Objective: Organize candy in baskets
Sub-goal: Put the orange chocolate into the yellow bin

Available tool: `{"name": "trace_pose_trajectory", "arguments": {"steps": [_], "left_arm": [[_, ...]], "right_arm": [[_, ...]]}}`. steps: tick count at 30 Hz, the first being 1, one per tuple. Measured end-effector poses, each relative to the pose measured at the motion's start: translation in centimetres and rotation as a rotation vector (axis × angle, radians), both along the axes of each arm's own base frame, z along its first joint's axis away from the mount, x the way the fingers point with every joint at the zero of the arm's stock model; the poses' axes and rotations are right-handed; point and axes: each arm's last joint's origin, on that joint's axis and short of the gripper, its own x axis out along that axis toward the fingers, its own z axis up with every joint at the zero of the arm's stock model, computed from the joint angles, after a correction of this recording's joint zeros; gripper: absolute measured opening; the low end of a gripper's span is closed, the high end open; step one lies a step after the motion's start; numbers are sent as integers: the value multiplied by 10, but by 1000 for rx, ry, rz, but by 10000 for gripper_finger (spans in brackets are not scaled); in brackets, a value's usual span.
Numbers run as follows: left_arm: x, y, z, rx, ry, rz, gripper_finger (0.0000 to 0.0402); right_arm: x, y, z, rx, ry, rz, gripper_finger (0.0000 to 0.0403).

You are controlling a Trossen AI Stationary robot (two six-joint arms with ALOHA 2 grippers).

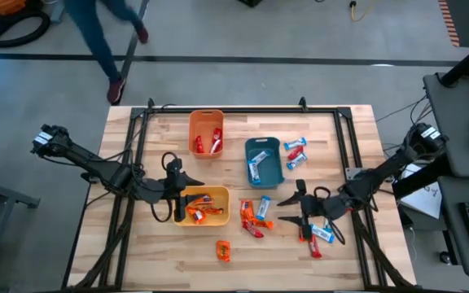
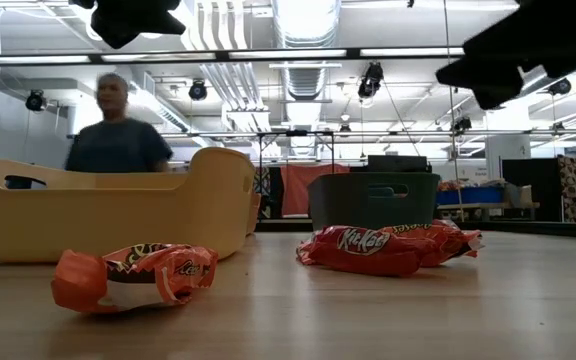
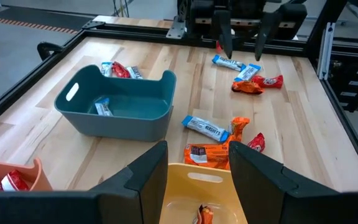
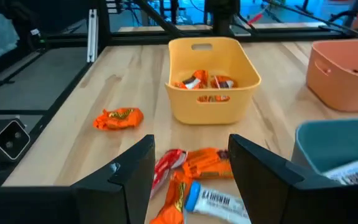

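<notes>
High view shows you the left gripper [image 1: 176, 189] over the near end of the wide yellow plastic basket [image 1: 221, 216], fingers part open, holding nothing. Your right gripper [image 1: 293, 207] hangs open and empty beside the loose red and orange wrapped candy bars [image 1: 252, 218], near the dark teal plastic basket [image 1: 272, 174]. The orange plastic basket [image 1: 206, 118] holds red bars.

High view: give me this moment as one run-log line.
left gripper: open, over yellow basket | right gripper: open, beside loose candy | orange basket, teal basket: hold candy
</notes>
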Motion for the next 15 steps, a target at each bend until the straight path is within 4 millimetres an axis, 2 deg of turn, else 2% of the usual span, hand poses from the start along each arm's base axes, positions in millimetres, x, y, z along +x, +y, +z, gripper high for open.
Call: {"name": "trace_pose_trajectory", "arguments": {"steps": [7,15], "left_arm": [[0,0,0,6,-2,-3,154],[1,0,1,6,-8,-5,154]], "right_arm": [[3,13,-23,-27,66,-55,194],[25,30,-60,-51,119,-49,194]]}}
